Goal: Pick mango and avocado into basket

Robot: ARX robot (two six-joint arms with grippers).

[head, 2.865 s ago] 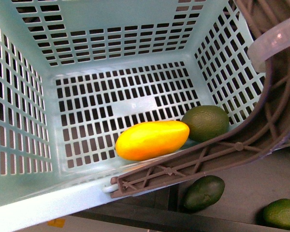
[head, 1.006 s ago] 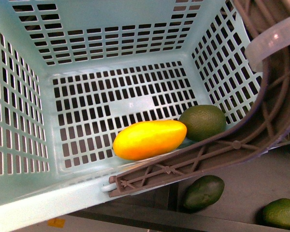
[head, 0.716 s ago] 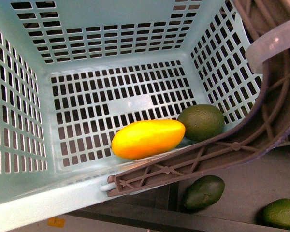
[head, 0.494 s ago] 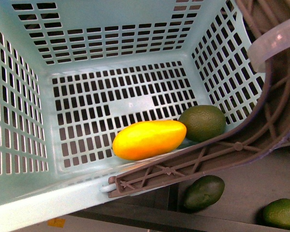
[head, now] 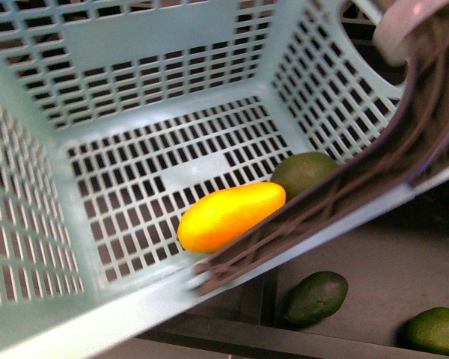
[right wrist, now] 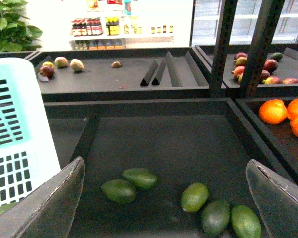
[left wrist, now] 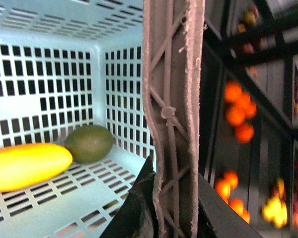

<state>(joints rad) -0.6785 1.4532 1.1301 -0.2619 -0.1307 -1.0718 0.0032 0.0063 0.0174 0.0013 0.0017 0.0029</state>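
Teal basket [head: 30, 105] holds one mango [head: 230, 216], one avocado [head: 303, 173]; right jaws released, left grasping handle [left wrist: 175, 119].

— What is seen of the right gripper [right wrist: 166, 198]?
— Two broad dark grey fingers [right wrist: 49, 206] with worn, pale edges.
— And the left gripper [left wrist: 154, 218]?
— Black angular fingers only.

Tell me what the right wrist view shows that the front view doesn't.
Only the right wrist view shows the open right gripper, oranges in a side bin and distant shelves. Only the front view shows the mango lying beside a green fruit inside the basket, plus its brown handle. Both show the basket's teal slotted wall and loose green fruit in the dark bin.
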